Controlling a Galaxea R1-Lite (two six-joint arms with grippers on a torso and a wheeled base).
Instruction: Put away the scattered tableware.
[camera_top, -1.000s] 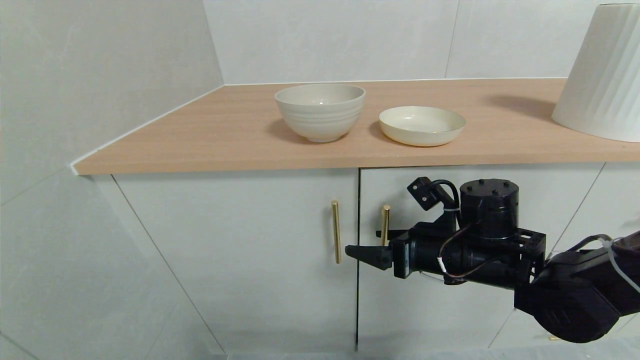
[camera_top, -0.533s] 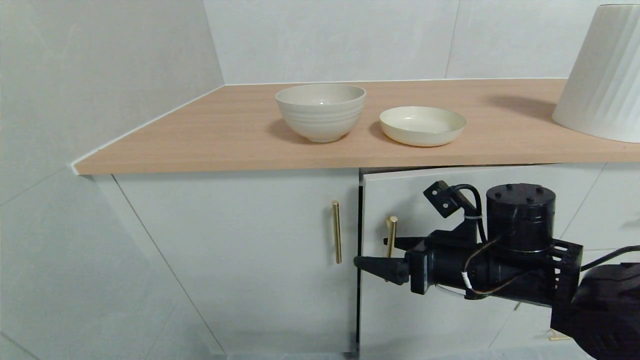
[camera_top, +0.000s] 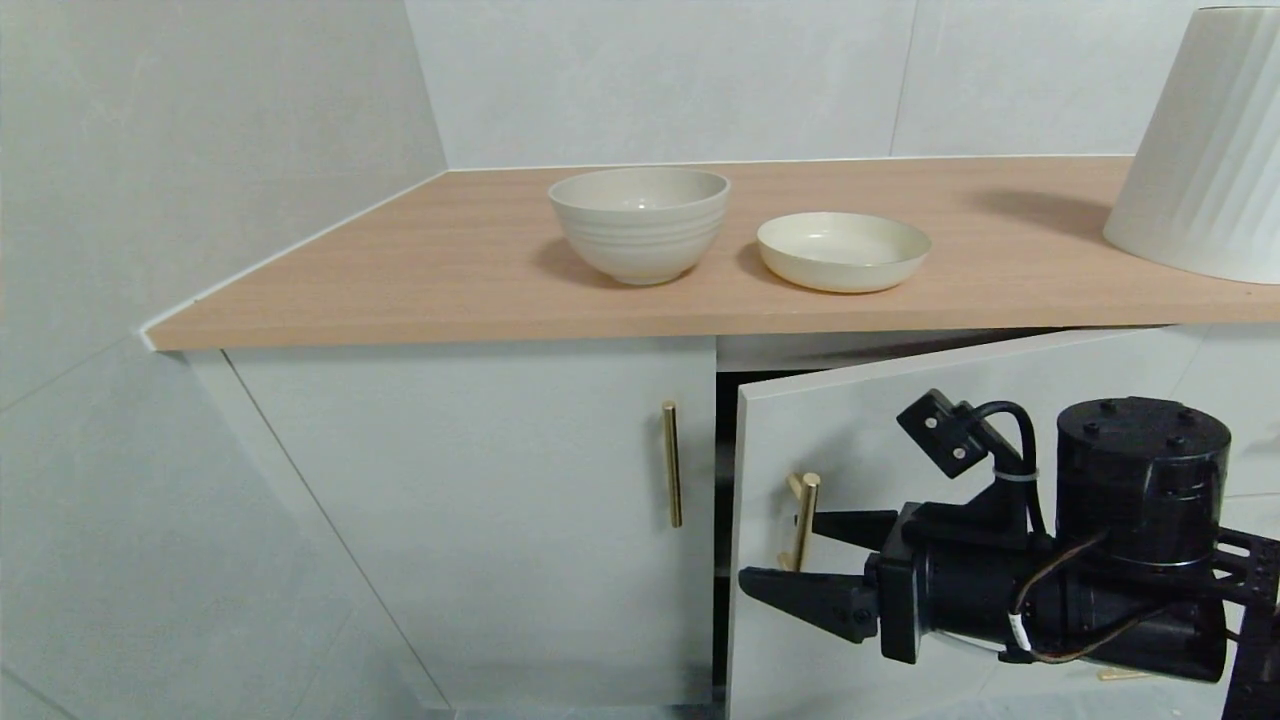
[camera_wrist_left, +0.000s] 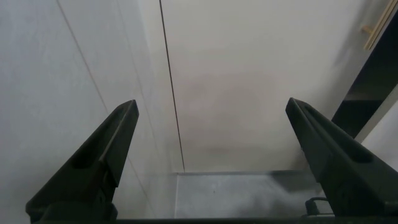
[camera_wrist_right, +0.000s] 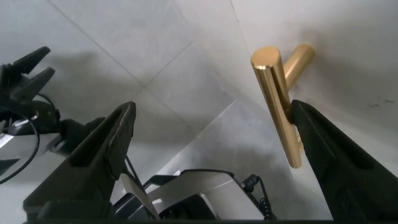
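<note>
Tableware: ribbed bowl and shallow dish, both pale and upright, side by side but apart on the wooden countertop. The bowl is on the robot's left, the dish on its right, and both sit toward the counter's middle. A white ribbed lampshade stands on the same surface, well apart at the far right.

Below the counter are two white cabinet doors. The left door is shut, with its brass handle upright near its inner edge. The right door stands ajar, with a dark gap between it and the left door.

Right gripper — level with the right door's brass handle, fingers apart, one on each side of the bar. In the right wrist view the handle lies between the spread fingers, close against one of them; whether it touches cannot be told. The fingers are not closed on the bar.

Left gripper — low in front of the pale cabinet front, fingers wide apart with nothing between them.
</note>
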